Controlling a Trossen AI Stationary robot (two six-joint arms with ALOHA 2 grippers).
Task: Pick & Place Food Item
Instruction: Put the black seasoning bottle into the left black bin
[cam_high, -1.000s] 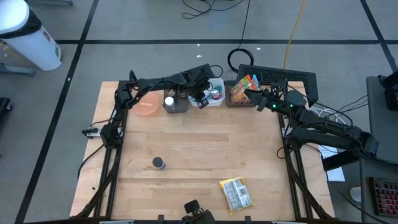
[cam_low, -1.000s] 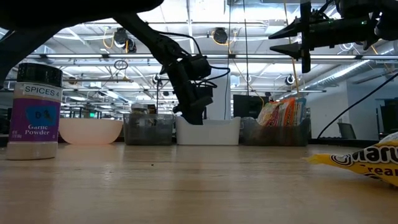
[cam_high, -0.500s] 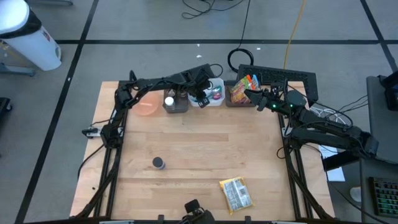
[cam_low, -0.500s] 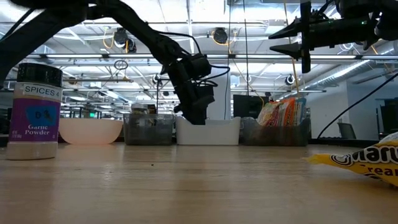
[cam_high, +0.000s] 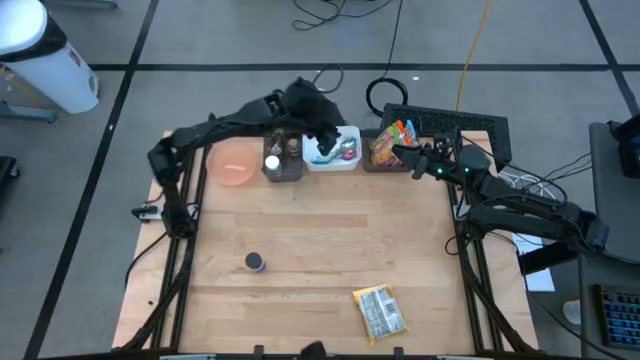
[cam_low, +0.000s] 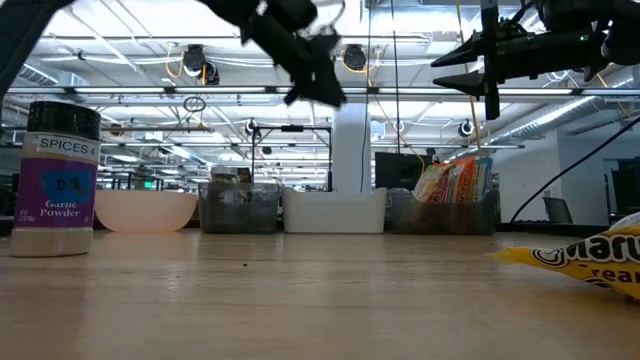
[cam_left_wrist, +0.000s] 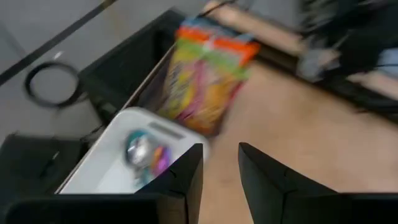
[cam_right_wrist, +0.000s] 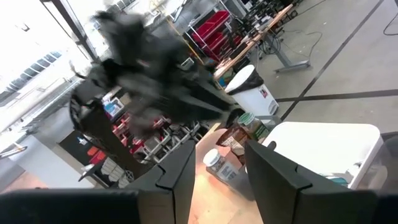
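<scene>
A white bin (cam_high: 356, 163) stands in the row at the table's far edge, with small colourful wrapped food items (cam_left_wrist: 147, 153) lying on its floor. My left gripper (cam_left_wrist: 221, 167) hangs high above this bin (cam_low: 335, 210), slanting down, open, with nothing between its fingers. A yellow snack packet (cam_high: 380, 311) lies flat near the front edge. My right gripper (cam_high: 398, 152) waits in the air at the far right, above a bin of bright snack bags (cam_high: 384, 147); it is open and empty (cam_right_wrist: 221, 163).
A spice jar labelled garlic powder (cam_high: 256, 262) stands on the table's left half. A pink bowl (cam_high: 236, 168) and a dark bin holding jars (cam_high: 281, 160) sit left of the white bin. The wood between the jar and the packet is bare.
My left gripper has risen steeply out of the white bin, most of the way in the last half second, and now points less steeply down. The items in the bin stay where they were.
</scene>
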